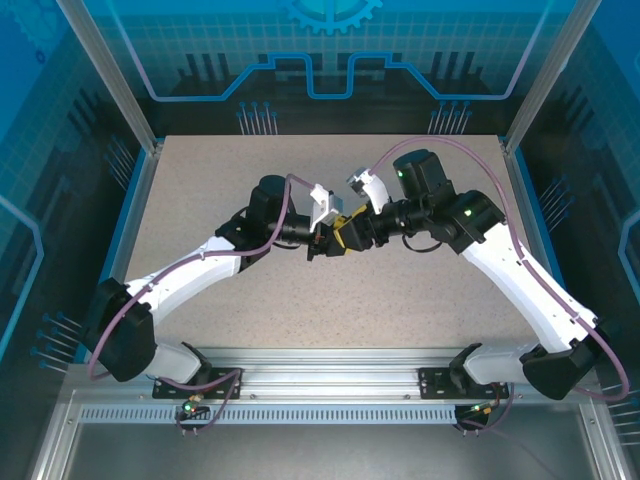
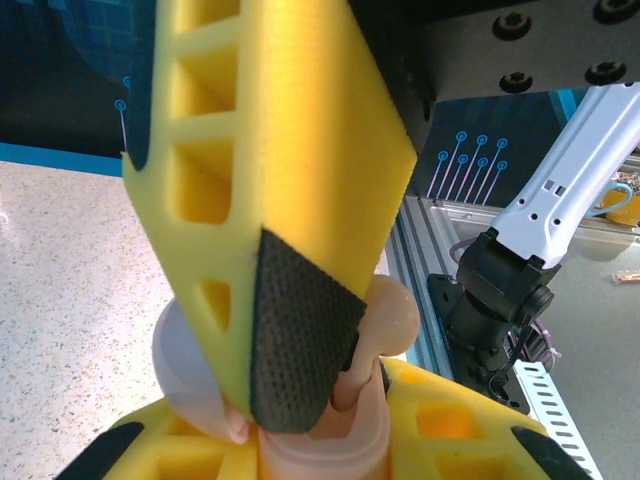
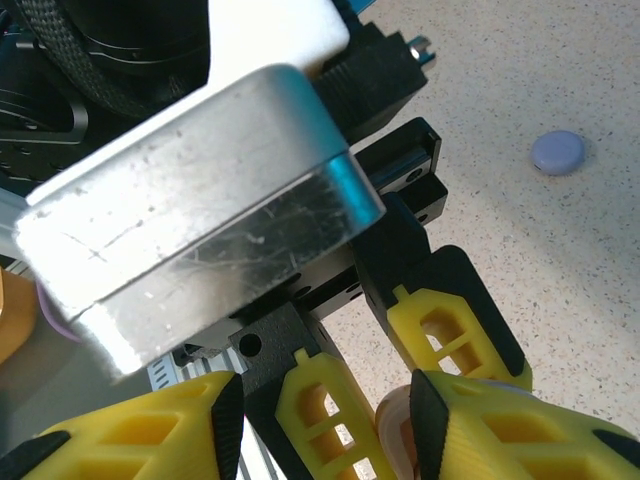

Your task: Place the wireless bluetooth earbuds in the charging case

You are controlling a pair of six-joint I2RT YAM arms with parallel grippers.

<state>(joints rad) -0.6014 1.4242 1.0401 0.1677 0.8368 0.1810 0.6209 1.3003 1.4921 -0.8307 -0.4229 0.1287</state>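
Over the middle of the table my two grippers meet tip to tip. My left gripper (image 1: 328,243) (image 2: 320,455) is shut on the pale pink charging case (image 2: 330,450) (image 3: 393,425), with its lid (image 2: 185,360) swung open to the left. A pale pink earbud (image 2: 392,318) stands in the case, stem down in its slot and round head up. My right gripper (image 1: 352,232) (image 3: 328,395) is open, its fingers straddling the case. One of its fingers (image 2: 300,340) lies close beside the earbud's stem. I cannot tell whether the pad touches the stem.
A small lavender round thing (image 3: 558,153) lies on the speckled table (image 1: 200,200) beyond the grippers. The aluminium rail (image 1: 330,362) and the right arm's base (image 2: 500,290) run along the near edge. Blue enclosure walls ring the table.
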